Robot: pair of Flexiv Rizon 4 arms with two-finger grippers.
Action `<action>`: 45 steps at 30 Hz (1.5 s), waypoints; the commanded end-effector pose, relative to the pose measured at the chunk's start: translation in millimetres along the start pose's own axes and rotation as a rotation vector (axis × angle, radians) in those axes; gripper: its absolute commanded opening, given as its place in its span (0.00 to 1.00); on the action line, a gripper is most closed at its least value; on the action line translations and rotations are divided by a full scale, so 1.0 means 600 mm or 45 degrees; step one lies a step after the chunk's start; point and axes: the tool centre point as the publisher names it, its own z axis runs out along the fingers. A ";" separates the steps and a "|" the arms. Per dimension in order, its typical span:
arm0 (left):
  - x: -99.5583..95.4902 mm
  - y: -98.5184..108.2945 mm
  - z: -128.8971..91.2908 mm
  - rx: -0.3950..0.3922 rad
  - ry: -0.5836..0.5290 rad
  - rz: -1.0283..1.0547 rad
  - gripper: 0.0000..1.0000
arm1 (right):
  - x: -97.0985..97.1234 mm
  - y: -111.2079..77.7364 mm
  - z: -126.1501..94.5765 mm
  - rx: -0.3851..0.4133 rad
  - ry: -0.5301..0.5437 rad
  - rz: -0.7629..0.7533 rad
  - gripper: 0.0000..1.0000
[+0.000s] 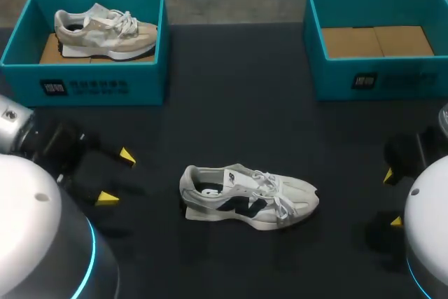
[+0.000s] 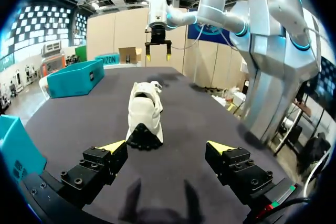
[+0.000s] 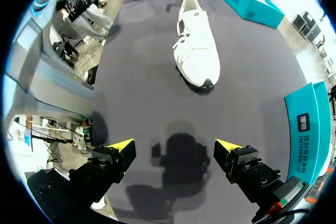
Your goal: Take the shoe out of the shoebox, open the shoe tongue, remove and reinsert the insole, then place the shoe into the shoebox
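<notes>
Head view, left to right: teal cardboard shoebox (image 1: 98, 89) at the far left, holding a beige suede sneaker (image 1: 105, 33); left gripper (image 1: 116, 178) spread wide and bare, low over the black table (image 1: 231, 117); white-and-black laced sneaker (image 1: 248, 197) upright on its sole mid-table, heel toward the left gripper, toe toward the right, well apart from both; right gripper (image 1: 392, 198) likewise released, holding nothing; second teal shoebox (image 1: 378, 82) at the far right, only its brown cardboard floor showing. Probably light, soft in the upper, stiffer at sole and heel. Best taken at the heel collar or across the midfoot.
</notes>
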 end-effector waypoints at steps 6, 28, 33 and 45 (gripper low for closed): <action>0.005 0.018 0.017 0.027 -0.042 -0.008 1.00 | 0.003 -0.001 0.001 0.002 -0.004 -0.001 1.00; 0.004 0.043 0.023 0.129 -0.029 -0.058 1.00 | 0.003 -0.001 0.001 0.002 -0.004 -0.001 1.00; 0.000 0.060 0.035 0.201 -0.089 -0.131 1.00 | 0.003 -0.001 0.001 0.002 -0.004 -0.001 1.00; -0.016 0.072 0.066 0.276 -0.067 -0.123 1.00 | 0.003 -0.001 0.001 0.002 -0.004 -0.001 1.00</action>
